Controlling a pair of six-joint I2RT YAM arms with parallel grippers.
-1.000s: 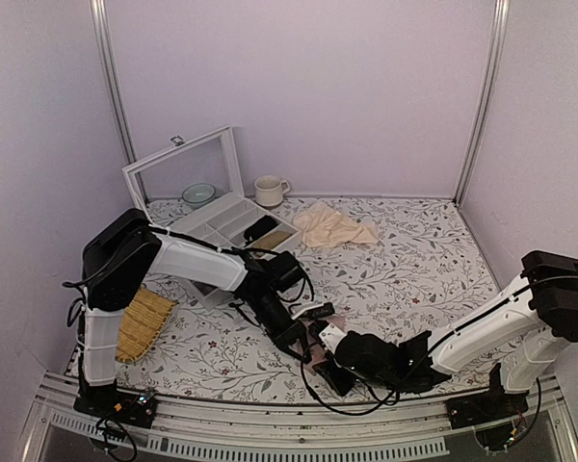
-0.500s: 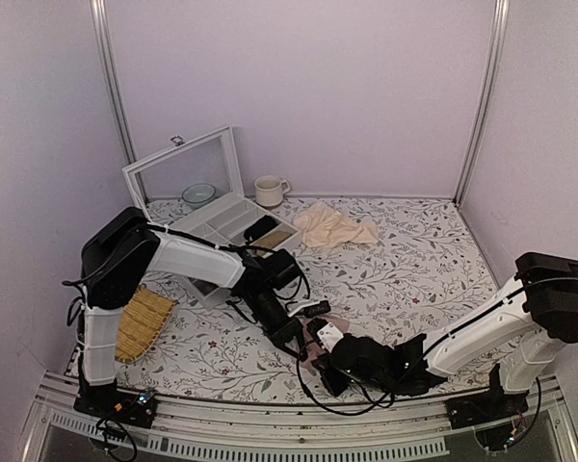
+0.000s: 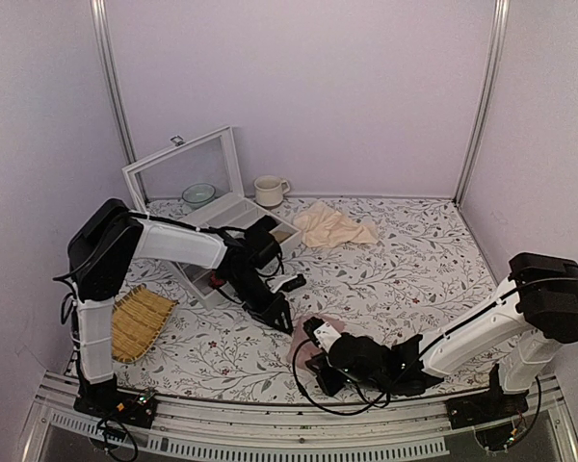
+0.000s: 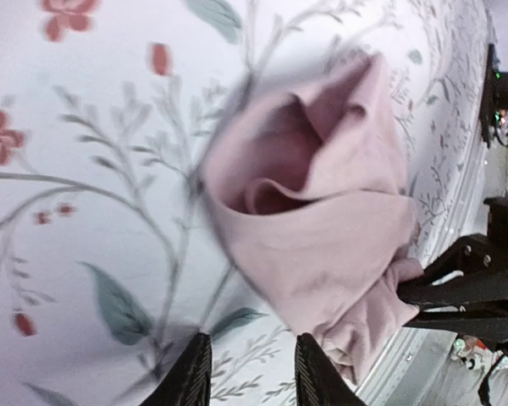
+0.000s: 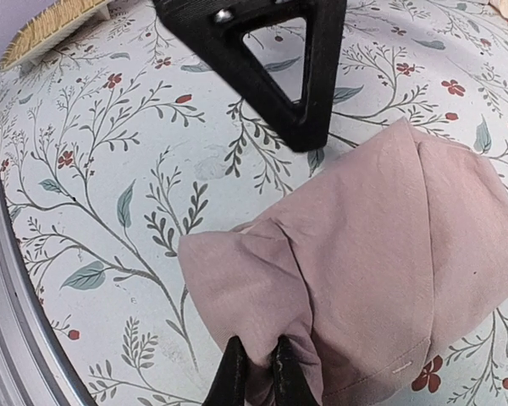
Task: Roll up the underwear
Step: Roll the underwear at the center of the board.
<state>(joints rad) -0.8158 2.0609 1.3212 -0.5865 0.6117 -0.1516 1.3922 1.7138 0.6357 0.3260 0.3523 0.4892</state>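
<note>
The underwear lies as a folded dusty-pink bundle on the floral tablecloth near the front edge; its waistband is hidden. My right gripper is shut, pinching a fold at the bundle's near edge. From above, the underwear peeks out beside the right gripper. My left gripper is open just short of the underwear, with only tablecloth between its fingers. In the top view the left gripper hangs to the left of the bundle, apart from it.
A pale beige cloth lies at the back. A white compartment box with its lid raised stands back left, with a mug and a bowl nearby. A woven mat sits at the left. The table's front rail is close.
The left gripper has opened and drawn back to the left. The right gripper has closed on the bundle's edge and shifted slightly left.
</note>
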